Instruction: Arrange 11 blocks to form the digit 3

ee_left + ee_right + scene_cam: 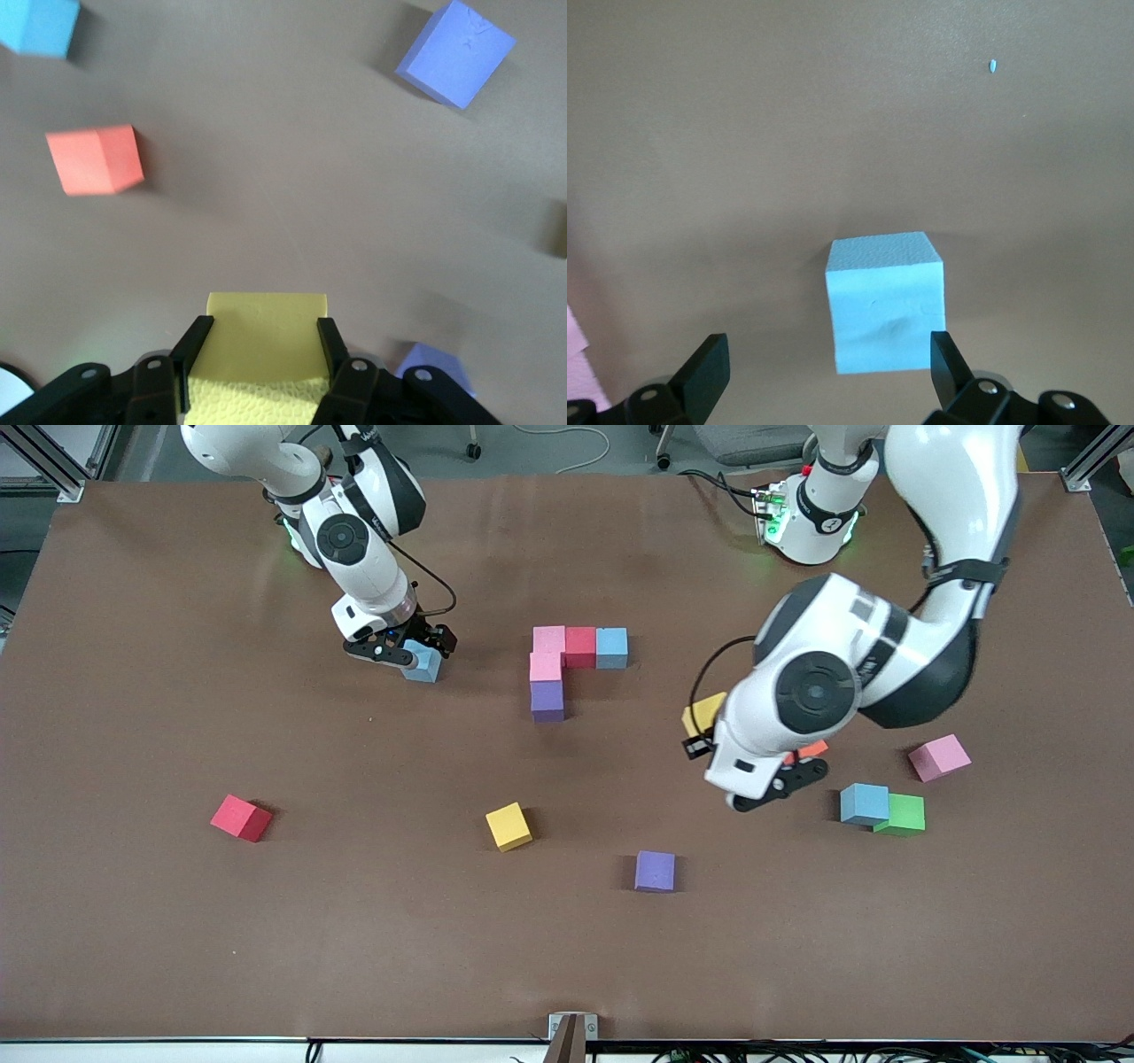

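Loose purple foam cube (655, 870), yellow foam cube (508, 825) and red foam cube (241, 817) left nearest camera as stock. Second yellow foam cube (264, 341) clamped between shut fingers of left gripper (266, 354), carried over table toward figure. Partial digit 3 (567, 664), five cubes, at 11 o'clock of loose purple. Light blue foam cube (887, 301) framed by wide-open right gripper (828, 365), unheld, lined up for grasp.

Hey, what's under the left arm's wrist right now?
An orange block shows partly beneath it, on the table; the rest is covered. The left gripper holds a yellow block there. Anything else under the wrist is hidden.
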`<state>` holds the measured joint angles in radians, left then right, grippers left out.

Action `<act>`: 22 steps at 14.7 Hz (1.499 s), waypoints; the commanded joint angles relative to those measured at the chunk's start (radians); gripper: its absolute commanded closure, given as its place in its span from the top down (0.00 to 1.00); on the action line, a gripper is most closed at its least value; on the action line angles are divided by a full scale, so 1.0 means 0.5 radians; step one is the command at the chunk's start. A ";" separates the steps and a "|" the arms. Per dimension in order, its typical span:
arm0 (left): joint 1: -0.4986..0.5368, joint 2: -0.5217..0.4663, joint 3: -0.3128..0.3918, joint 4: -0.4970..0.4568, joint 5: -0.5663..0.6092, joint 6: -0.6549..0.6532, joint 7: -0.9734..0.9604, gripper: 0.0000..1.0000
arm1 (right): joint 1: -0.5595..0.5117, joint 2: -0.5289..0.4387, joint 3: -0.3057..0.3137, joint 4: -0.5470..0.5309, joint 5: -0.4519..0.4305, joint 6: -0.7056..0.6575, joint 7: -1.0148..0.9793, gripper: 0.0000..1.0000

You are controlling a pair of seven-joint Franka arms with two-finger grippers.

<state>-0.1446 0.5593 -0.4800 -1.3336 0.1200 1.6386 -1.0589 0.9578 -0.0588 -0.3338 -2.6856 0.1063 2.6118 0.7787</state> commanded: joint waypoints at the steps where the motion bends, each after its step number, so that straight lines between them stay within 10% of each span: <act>1: -0.029 -0.017 -0.009 -0.084 -0.031 0.118 -0.216 0.11 | -0.023 -0.054 0.014 -0.126 -0.053 0.154 0.023 1.00; 14: -0.143 -0.131 -0.089 -0.965 0.006 1.207 -1.890 0.07 | -0.075 0.194 0.014 -0.133 -0.209 0.394 0.026 0.98; 20: -0.229 -0.106 -0.086 -1.198 0.009 1.634 -2.242 0.12 | -0.072 0.191 0.014 -0.130 -0.206 0.366 0.038 0.08; 22: -0.269 -0.057 -0.086 -1.208 0.006 1.699 -2.263 0.10 | -0.072 0.173 0.014 -0.108 -0.206 0.266 0.081 0.02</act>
<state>-0.2611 0.5345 -0.5241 -1.9113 0.1205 2.4474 -2.1632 0.9359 0.0446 -0.3362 -2.7375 0.0220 2.7855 0.7822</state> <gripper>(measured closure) 0.467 0.432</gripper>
